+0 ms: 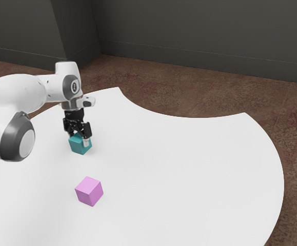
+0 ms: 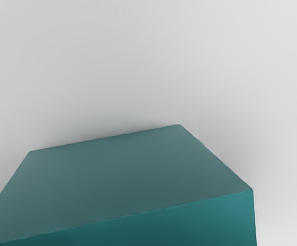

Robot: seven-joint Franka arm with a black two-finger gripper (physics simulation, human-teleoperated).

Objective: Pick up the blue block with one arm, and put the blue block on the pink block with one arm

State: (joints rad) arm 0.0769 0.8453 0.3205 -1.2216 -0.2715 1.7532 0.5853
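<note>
**Gripper on blue block, pink block apart**

The gripper (image 1: 80, 137) points straight down at the blue block (image 1: 78, 147), pinching its upper part from two opposite sides. The block is on or just off the white table (image 1: 199, 169); can't tell which. In the wrist view the blue block (image 2: 133, 184) is directly under the hand, with bare table beyond it. The pink block (image 1: 88, 191) rests on the table nearer the camera, well apart from the blue one.
</note>
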